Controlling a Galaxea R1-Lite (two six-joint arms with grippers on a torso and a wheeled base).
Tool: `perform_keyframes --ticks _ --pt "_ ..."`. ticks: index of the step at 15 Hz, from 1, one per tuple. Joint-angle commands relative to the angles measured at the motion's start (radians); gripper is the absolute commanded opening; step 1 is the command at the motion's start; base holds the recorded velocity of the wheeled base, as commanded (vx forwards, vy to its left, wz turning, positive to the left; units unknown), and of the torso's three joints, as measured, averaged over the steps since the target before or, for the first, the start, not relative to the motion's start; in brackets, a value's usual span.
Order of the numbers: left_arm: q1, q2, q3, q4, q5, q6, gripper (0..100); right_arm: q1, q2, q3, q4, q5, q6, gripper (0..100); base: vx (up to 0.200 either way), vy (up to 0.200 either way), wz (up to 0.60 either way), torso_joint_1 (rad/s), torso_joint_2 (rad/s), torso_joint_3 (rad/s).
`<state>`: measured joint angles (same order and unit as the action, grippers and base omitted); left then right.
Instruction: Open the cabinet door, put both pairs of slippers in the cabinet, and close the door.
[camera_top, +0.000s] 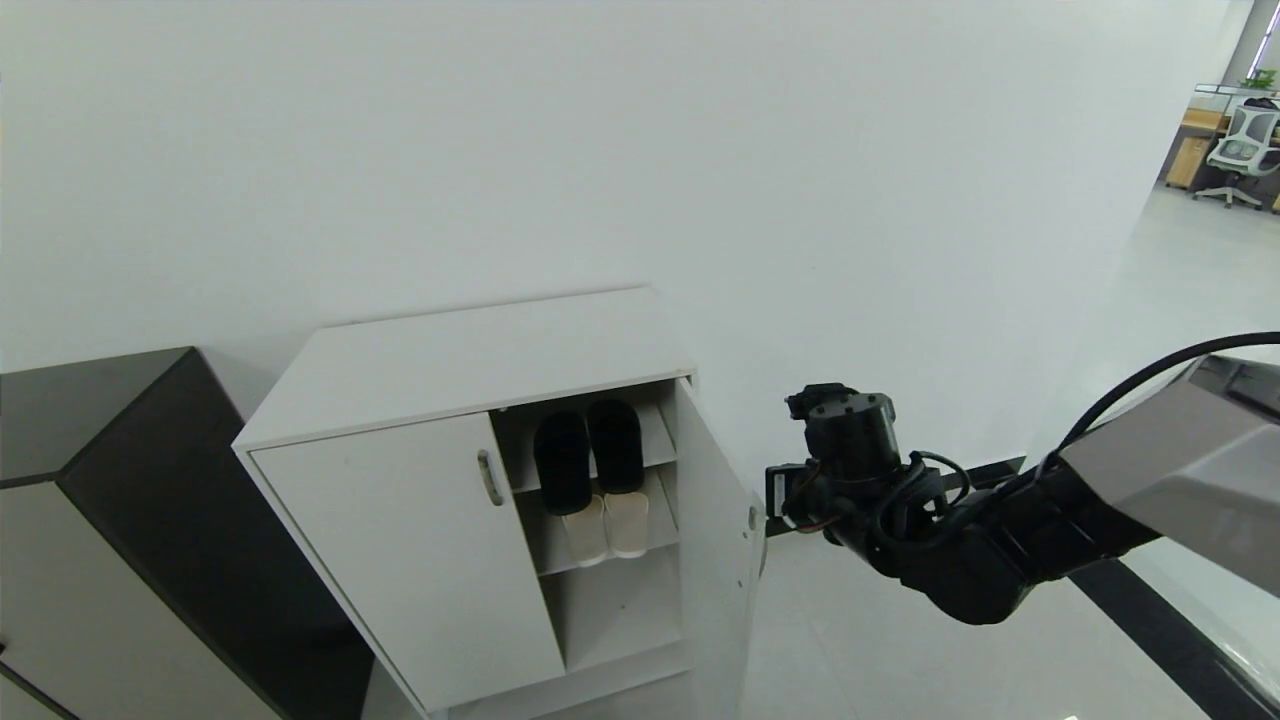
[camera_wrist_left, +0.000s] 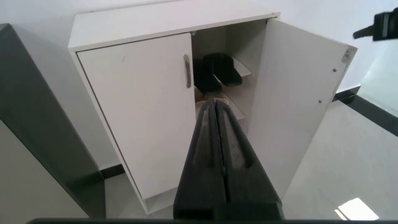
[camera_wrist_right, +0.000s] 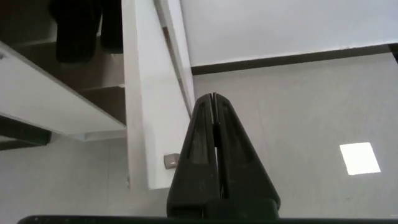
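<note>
Slippers (camera_top: 565, 470) are lying inside the cabinet (camera_top: 470, 360), black above white, so I'm holding the right claw (camera_wrist_right: 214, 99), pinched shut, beside the open door (camera_top: 722, 560) to push it closed. Left claw (camera_wrist_left: 216, 104), shut too, is hanging clear.

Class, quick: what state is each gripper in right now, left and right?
Left gripper: closed, holding nothing.
Right gripper: closed, holding nothing, beside the open cabinet door.

One white cabinet (camera_top: 470, 350) with one shut door (camera_top: 400, 560) and one open door (camera_top: 715, 570), two black slippers (camera_top: 563, 462), two white slippers (camera_top: 627, 525), one dark cabinet (camera_top: 150, 480), one office chair (camera_top: 1240, 150)
</note>
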<state>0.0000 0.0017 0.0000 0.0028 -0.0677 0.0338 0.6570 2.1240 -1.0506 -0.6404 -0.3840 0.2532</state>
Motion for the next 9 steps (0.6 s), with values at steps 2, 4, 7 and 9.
perform_keyframes --ticks 2,4,7,9 --pt "0.0 0.0 0.0 0.0 0.0 0.0 0 0.088 0.047 0.008 -0.004 0.002 0.003 0 0.0 0.0 0.0 0.0 0.0 0.0" --pt "0.0 0.0 0.0 0.0 0.0 0.0 0 0.138 0.039 0.014 -0.005 -0.003 0.006 0 0.0 0.0 0.0 0.0 0.0 0.0" --pt "0.0 0.0 0.0 0.0 0.0 0.0 0 0.184 -0.009 0.057 -0.03 0.007 0.009 0 0.0 0.0 0.0 0.0 0.0 0.0" --pt "0.0 0.0 0.0 0.0 0.0 0.0 0 0.197 -0.061 0.129 -0.081 0.08 0.005 0 0.0 0.0 0.0 0.0 0.0 0.0"
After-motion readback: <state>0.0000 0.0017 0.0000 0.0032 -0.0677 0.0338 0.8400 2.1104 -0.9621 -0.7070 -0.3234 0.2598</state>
